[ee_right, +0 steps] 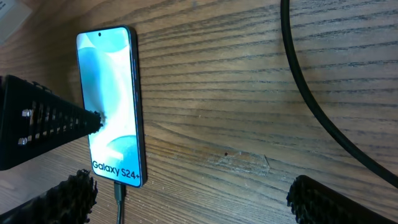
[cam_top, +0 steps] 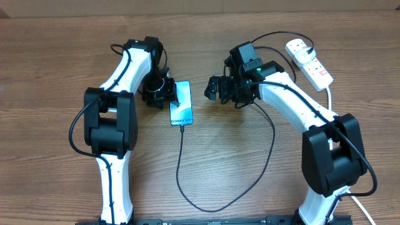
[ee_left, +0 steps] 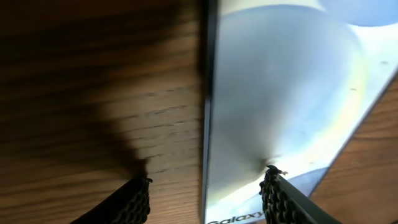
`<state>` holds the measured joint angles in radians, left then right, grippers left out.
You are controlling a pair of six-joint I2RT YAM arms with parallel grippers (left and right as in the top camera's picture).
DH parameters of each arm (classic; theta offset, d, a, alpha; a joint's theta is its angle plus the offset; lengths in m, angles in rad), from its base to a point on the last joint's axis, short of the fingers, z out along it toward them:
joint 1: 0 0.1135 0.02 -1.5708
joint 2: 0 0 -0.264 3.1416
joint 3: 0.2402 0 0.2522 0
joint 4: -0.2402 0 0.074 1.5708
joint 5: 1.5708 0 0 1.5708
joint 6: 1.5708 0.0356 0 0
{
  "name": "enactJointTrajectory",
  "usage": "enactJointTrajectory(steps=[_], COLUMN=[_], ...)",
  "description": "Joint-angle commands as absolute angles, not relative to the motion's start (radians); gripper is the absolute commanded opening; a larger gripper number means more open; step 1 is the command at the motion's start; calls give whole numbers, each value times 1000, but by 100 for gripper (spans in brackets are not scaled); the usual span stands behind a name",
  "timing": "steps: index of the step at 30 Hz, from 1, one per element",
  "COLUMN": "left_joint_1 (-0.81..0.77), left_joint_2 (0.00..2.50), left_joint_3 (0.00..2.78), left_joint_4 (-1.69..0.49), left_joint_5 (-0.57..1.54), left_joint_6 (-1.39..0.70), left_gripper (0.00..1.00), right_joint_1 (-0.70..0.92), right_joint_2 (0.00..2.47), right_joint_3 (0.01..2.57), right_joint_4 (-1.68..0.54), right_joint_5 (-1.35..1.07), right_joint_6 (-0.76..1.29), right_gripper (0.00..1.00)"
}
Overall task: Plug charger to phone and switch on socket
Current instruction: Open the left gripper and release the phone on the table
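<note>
Wood-grain tabletop (cam_top: 237, 162) holds slim black-edged phone with light blue screen (cam_top: 182, 104), flat between arms. Thin black charger cable (cam_top: 178, 159) meets phone's bottom edge and loops wide toward right arm. Left gripper (ee_left: 205, 199): fingers apart, straddling phone's long edge, one tip on screen. Right gripper (ee_right: 202, 202): fingers apart, empty, near phone. White two-outlet power strip with red switches (cam_top: 309, 62) lies well apart, far right.

Light-blue phone (cam_top: 182, 104), black charger (cam_top: 180, 147), white red-switched socket (cam_top: 309, 62), brown wood-grain table (cam_top: 56, 75).

A brown wooden table (cam_top: 50, 187) is filling the view, its grain running left edge to right. A pale strip (cam_top: 187, 4) is showing past its far edge.
</note>
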<state>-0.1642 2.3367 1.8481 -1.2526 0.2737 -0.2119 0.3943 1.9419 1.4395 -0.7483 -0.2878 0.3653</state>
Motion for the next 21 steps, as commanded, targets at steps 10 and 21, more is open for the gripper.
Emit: enactJointTrajectory(steps=[10,21], left_joint_1=[-123,-40], left_joint_2=[2351,2351], left_joint_3=[1841,1841], left_joint_4=[-1245,-1231], left_joint_5=[87,283], left_joint_6=[-323,-263], left_gripper=[53,53], right_joint_1=[395,395], right_joint_2=[1925,1925], right_joint_3=[1458,1458], right_joint_4=[-743,-743], right_joint_5=[-281,-281], right_joint_6=[358,358], right_gripper=[100,100])
